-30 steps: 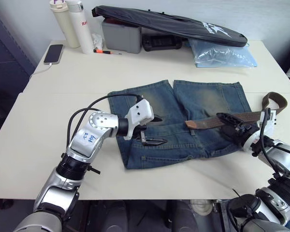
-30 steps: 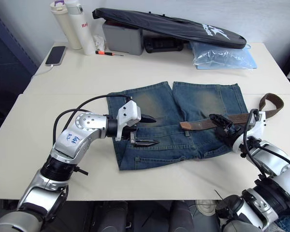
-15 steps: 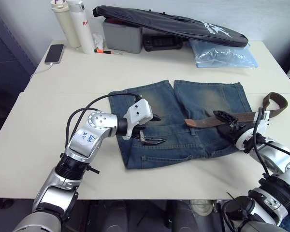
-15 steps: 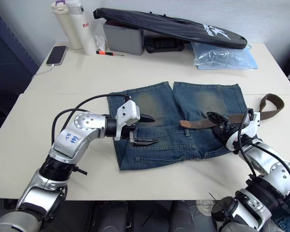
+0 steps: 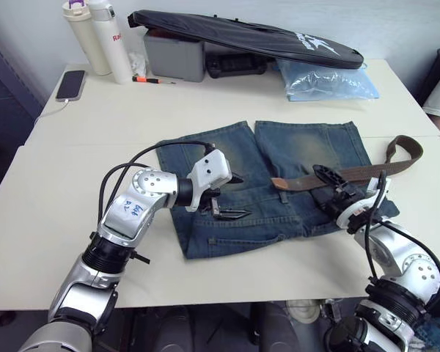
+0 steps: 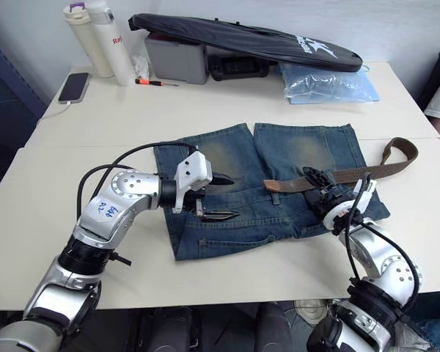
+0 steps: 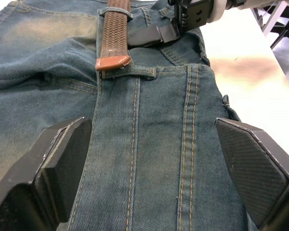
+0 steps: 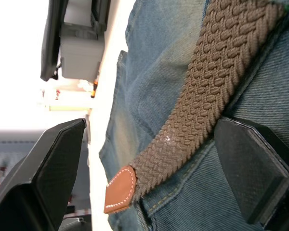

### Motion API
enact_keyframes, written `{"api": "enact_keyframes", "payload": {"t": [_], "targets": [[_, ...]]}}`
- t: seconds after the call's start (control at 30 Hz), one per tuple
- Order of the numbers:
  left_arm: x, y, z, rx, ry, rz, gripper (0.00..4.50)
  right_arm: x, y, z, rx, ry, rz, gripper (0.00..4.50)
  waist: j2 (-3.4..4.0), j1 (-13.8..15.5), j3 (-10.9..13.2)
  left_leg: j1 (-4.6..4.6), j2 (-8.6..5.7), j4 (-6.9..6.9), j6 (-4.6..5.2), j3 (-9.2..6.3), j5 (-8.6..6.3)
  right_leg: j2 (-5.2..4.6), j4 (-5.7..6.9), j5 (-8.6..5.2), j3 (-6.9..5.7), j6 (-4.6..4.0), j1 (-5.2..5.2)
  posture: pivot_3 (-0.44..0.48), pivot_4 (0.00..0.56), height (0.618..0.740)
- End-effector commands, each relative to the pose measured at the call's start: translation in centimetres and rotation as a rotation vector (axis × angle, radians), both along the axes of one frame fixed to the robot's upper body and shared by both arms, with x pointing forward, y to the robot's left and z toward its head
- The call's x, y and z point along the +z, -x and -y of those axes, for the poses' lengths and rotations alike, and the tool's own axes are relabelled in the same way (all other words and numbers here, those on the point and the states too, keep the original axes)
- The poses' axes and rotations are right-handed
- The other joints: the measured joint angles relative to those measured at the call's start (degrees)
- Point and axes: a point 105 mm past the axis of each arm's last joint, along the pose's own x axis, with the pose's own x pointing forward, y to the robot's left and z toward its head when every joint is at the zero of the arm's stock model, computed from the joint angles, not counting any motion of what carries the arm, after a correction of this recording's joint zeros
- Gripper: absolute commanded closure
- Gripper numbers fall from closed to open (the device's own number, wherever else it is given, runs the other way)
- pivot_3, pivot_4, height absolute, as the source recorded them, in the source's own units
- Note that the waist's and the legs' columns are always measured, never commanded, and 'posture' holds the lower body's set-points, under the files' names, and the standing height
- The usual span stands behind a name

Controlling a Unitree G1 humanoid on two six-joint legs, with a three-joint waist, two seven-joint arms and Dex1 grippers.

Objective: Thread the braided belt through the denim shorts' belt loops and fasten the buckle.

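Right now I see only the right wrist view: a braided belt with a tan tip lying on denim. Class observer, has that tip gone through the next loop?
Observer: No. In the left wrist view the belt tip stops just short of the next loop on the shorts.
Operator: Where is the left pincer?
Observer: The left pincer is open above the shorts, on the robot's left of that tip.
Operator: And the belt's other end?
Observer: It curls off the shorts onto the table, on the robot's right.

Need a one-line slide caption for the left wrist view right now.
Open left gripper hovers over denim shorts; braided belt tip rests at a belt loop, the right gripper beside it.
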Motion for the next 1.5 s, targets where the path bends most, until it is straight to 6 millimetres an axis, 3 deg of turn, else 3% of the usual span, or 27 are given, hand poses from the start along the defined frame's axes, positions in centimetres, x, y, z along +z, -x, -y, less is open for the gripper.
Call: {"api": "enact_keyframes", "payload": {"t": [0.03,0.37,0.57,0.87,1.23,1.4,1.5], "targets": [[1.2,0.5,0.0,-0.014,0.024,0.041,0.00,-0.8,-0.3,-2.2,0.050,-0.059,-0.022,0.01,0.00,-0.45,0.00,0.00,0.01,-0.01,0.00,0.00,0.00,0.00,0.00,0.00,0.00,0.00,0.00,0.000,0.150,0.739],[1.4,0.4,0.0,-0.010,0.022,0.050,0.00,-0.1,-0.9,-1.0,-0.008,-0.136,0.062,0.01,0.01,-0.70,0.00,0.01,0.01,-0.05,0.00,0.00,0.00,0.01,-0.02,-0.01,0.01,-0.01,-0.01,0.000,0.150,0.739],[1.3,0.5,0.3,-0.016,0.029,0.047,0.00,-2.2,-1.0,-2.4,0.047,-0.130,0.035,0.01,0.01,-0.82,0.00,0.02,0.01,-0.06,0.00,0.00,0.00,0.01,-0.02,-0.01,0.01,-0.01,-0.01,0.000,0.150,0.739],[1.3,0.3,0.1,-0.009,0.024,0.051,0.00,-2.4,-1.7,-4.1,0.124,-0.095,0.052,0.01,-0.01,-1.00,-0.01,0.14,0.04,-0.06,0.00,0.04,0.01,0.04,0.04,-0.01,0.08,-0.02,0.01,0.000,0.150,0.739],[1.3,0.2,-0.2,0.011,0.027,0.055,0.00,0.7,-1.9,-3.9,0.172,-0.130,0.158,0.01,-0.01,-0.85,-0.01,0.11,0.04,-0.07,-0.01,0.06,0.01,0.04,0.02,-0.01,0.09,-0.03,0.00,0.000,0.150,0.739],[1.2,0.3,-0.2,0.012,0.025,0.052,0.00,-0.5,-1.9,-4.8,0.206,-0.116,0.114,0.01,0.00,-0.82,-0.01,0.10,0.04,-0.11,-0.01,0.06,0.01,0.04,0.00,-0.01,0.09,-0.02,-0.01,0.000,0.150,0.739],[1.1,0.3,-0.2,0.017,0.023,0.051,0.00,0.1,-2.0,-5.5,0.226,-0.132,0.145,0.01,-0.01,-0.79,-0.01,0.10,0.04,-0.10,-0.01,0.06,0.01,0.04,0.01,-0.01,0.09,-0.02,-0.01,0.000,0.150,0.739]]}}
